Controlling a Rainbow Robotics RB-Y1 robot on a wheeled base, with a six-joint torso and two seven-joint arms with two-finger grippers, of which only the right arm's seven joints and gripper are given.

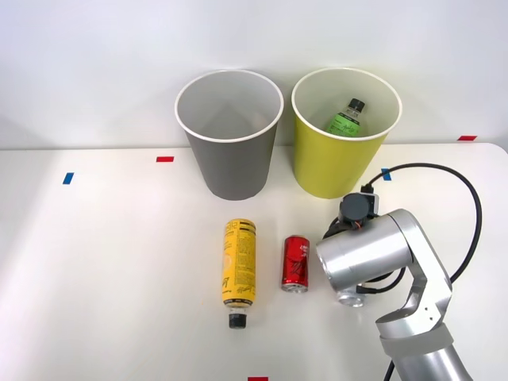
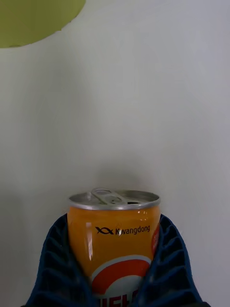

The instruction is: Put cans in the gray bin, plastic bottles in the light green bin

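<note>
White table (image 1: 119, 262), orange can (image 2: 114, 240) upright, gripped

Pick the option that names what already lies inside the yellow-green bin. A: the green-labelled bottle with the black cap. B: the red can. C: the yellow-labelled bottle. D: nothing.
A: the front view shows the green-labelled bottle leaning inside the yellow-green bin, while the red can and the yellow-labelled bottle lie on the table.
</note>
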